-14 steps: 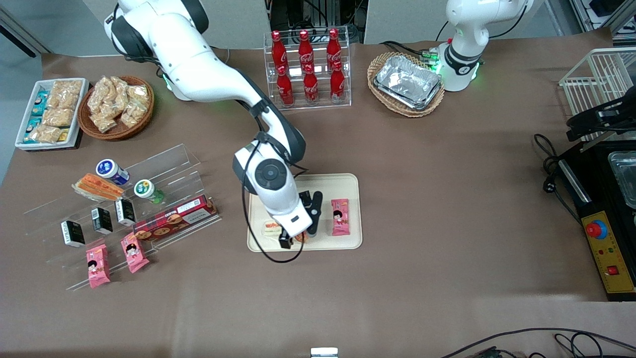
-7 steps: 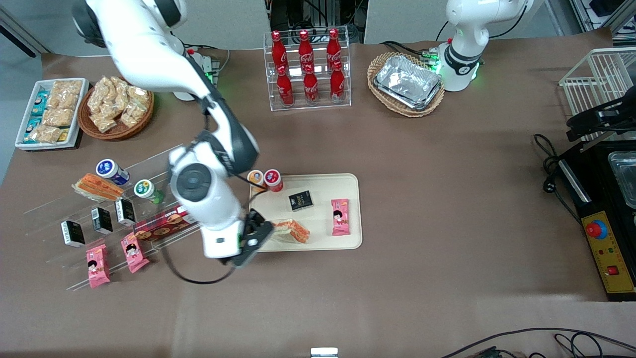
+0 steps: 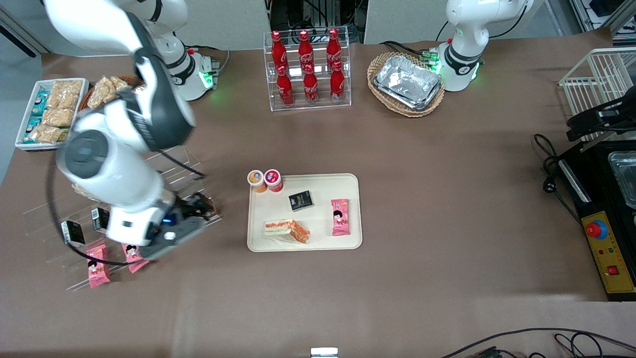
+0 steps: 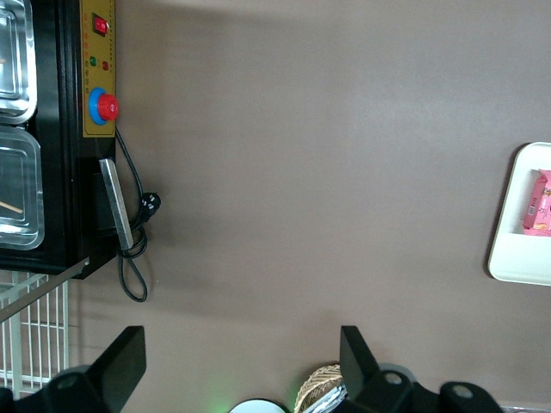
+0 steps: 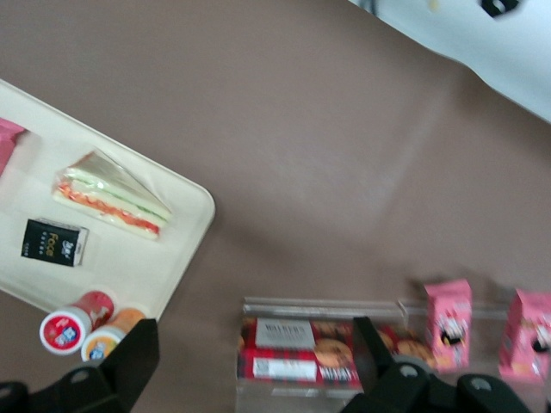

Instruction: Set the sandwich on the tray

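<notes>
The sandwich (image 3: pixel 286 230), a clear-wrapped pale wedge with a red-orange stripe, lies on the cream-beige tray (image 3: pixel 323 185), near the tray edge closest to the front camera. It also shows in the right wrist view (image 5: pixel 112 194), lying flat on the tray (image 5: pixel 129 258). My gripper (image 3: pixel 195 211) is off the tray, toward the working arm's end of the table, above the clear acrylic rack. Its fingers (image 5: pixel 129 361) stand wide apart and hold nothing (image 5: pixel 254 361). A red cookie box (image 5: pixel 310 351) lies below them.
On the tray lie a black packet (image 3: pixel 301 200) and a pink snack packet (image 3: pixel 340 217). Two small cups (image 3: pixel 264 179) stand at its corner. Pink packets (image 5: pixel 448 323) sit on the rack. A cola bottle rack (image 3: pixel 308 69) and a basket of foil trays (image 3: pixel 406 82) stand farther from the camera.
My gripper let go of the sandwich on the tray, rose and swung away toward the working arm's end, over the acrylic rack. The sandwich stays on the tray.
</notes>
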